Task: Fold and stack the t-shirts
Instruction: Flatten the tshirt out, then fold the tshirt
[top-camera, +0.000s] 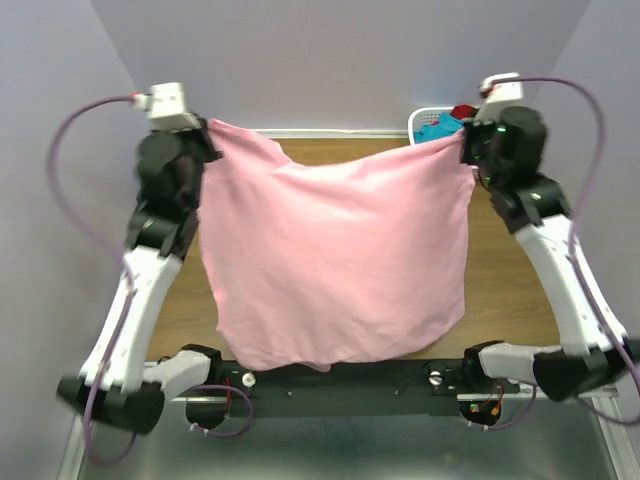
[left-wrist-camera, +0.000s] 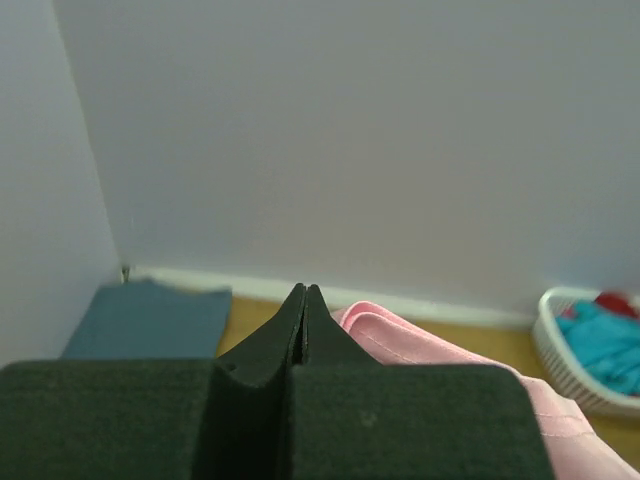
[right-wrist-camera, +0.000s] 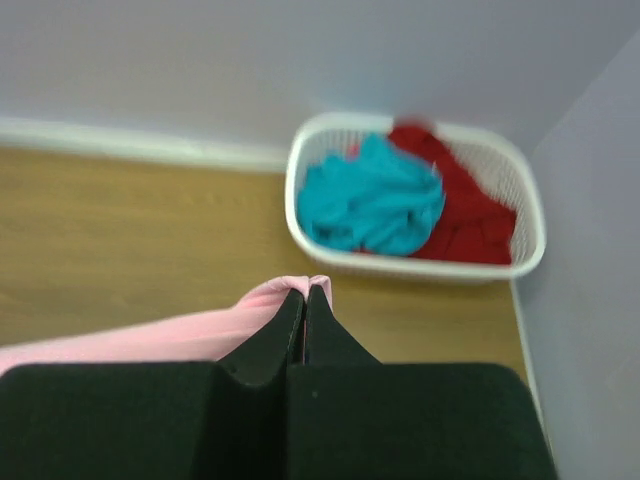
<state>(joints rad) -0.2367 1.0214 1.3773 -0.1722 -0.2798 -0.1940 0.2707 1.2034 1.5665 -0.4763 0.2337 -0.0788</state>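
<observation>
Light pink soft cloth t-shirt (top-camera: 335, 265) hangs spread mid-frame; left gripper (top-camera: 207, 130) upper left & right gripper (top-camera: 465, 143) upper right pinch its corners.

The left hand (left-wrist-camera: 303, 300) fills the lower frame, its two dark fingers (left-wrist-camera: 262, 350) pressed flat against each other so that no gap shows between the tips. The light pink t-shirt (left-wrist-camera: 400, 338) is bunched in a soft fold touching the right side of the fingers and trails off toward the lower right corner, above the wooden desk (left-wrist-camera: 470, 340). At the far left of the desk a slate blue-grey t-shirt (left-wrist-camera: 150, 320) lies flat against the wall (left-wrist-camera: 350, 130), and at the right edge a white slotted basket (left-wrist-camera: 560, 375) holds a teal t-shirt (left-wrist-camera: 605, 345) with a dark red t-shirt (left-wrist-camera: 615, 303) behind it.
</observation>
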